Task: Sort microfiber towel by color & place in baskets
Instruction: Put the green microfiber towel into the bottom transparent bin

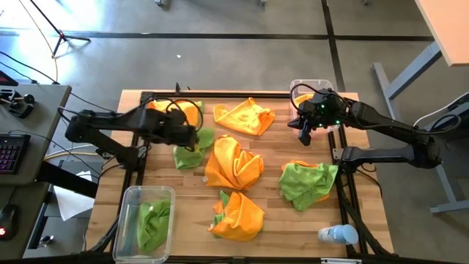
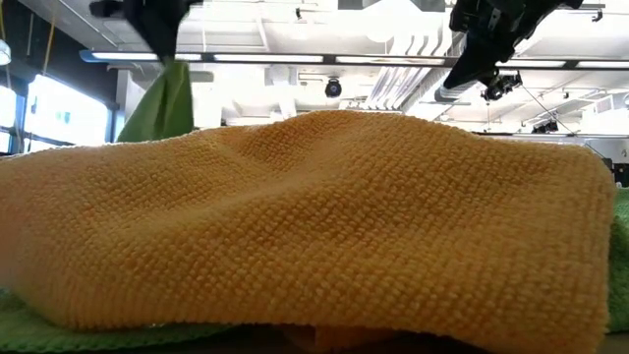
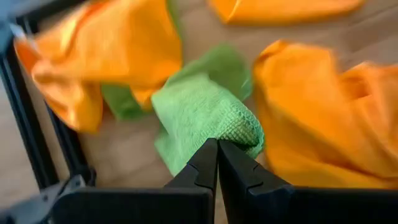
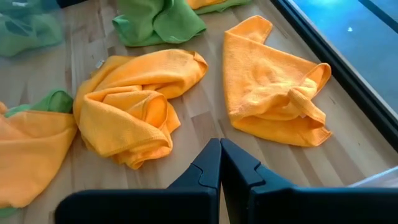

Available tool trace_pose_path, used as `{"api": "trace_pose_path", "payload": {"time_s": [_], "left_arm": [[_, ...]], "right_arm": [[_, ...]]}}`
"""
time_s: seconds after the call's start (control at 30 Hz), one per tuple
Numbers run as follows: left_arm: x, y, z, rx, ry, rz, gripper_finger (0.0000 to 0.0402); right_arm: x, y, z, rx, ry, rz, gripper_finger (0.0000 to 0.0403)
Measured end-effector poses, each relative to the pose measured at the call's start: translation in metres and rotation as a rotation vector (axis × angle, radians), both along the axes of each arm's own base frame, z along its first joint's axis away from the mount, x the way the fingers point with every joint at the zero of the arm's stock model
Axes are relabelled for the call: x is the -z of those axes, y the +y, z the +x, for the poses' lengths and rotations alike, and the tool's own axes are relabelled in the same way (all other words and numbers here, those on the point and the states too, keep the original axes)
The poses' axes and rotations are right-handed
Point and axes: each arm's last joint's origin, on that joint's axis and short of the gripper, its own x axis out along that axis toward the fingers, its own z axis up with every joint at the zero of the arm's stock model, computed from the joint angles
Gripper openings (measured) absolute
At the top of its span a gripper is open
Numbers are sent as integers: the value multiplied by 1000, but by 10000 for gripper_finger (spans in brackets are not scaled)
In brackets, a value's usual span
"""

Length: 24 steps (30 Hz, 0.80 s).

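Note:
Several orange and lime green towels lie crumpled on the wooden table. My left gripper [image 1: 192, 136] hovers over the far left part, shut on a green towel [image 1: 188, 155] beside an orange towel [image 1: 174, 114]. My right gripper [image 4: 219, 157] is shut on nothing, raised above the table beside the far-right basket [image 1: 314, 89]. More orange towels lie at the far middle [image 1: 245, 117], centre [image 1: 233, 163] and near middle [image 1: 238, 214]. A green towel [image 1: 306, 183] lies on an orange one at the right. The near-left basket [image 1: 128, 220] holds green towels [image 1: 154, 220]. My left gripper pinches a bunched fold [image 3: 233, 138] of the green towel between its two fingertips, coming from above and pointing down. The cloth [image 2: 162, 103] hangs slack below the fingers. In the low view an orange towel in front hides its lower end.
A clear bottle with a blue cap [image 1: 338, 235] lies at the table's near right corner. A black frame rail [image 1: 249, 94] runs along the far edge. An orange towel [image 2: 314, 226] fills the low view. Bare wood shows between the centre towels and the near-left basket.

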Motion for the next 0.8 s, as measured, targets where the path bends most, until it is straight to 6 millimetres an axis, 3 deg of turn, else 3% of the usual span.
{"api": "trace_pose_path", "payload": {"time_s": [0.27,0.8], "left_arm": [[46,9,4,-120,4,-121,36],[107,32,4,-203,-25,-294,215]], "right_arm": [[0,0,0,5,3,-9,0],[0,0,0,-2,8,-16,0]]}}
